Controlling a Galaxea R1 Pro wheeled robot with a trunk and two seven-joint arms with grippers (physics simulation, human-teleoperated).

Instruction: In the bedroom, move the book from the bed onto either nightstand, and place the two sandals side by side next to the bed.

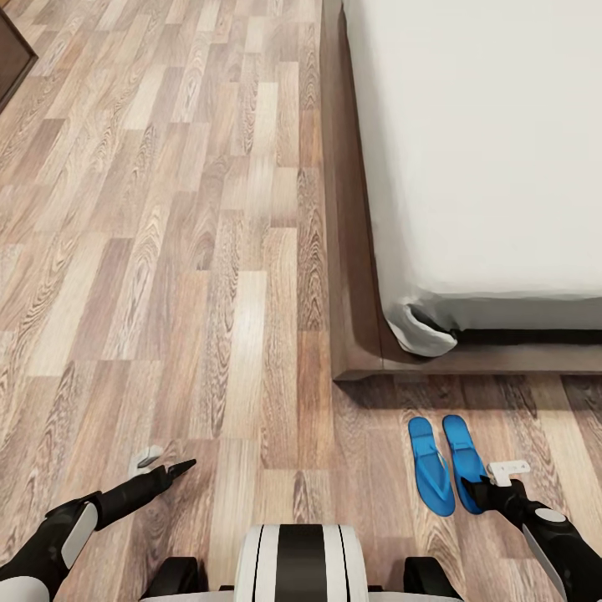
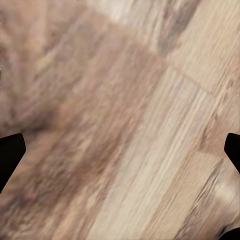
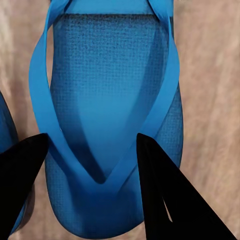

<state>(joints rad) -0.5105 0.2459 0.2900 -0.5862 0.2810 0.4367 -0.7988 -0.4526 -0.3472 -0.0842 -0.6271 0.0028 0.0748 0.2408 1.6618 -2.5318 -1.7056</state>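
I see my right gripper (image 3: 92,150) with fingers spread astride one flat bright-blue flip-flop sandal (image 3: 107,95) — its twin (image 1: 431,468) alongside, near the grey-mattressed bed (image 1: 485,150). Left gripper (image 2: 120,150) — fingers spread over plank floor (image 2: 125,100).

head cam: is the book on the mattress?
No. The visible stretch of the bed's mattress is bare light grey, with no book on it.

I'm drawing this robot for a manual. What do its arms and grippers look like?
Both arms are glossy black with white shell panels: the left arm and the right arm. The left gripper has slim, pointed fingers, both black. The right gripper carries a small white bracket. In the right wrist view its fingers are flat black wedges tapering to points. No cables or lettering are visible.
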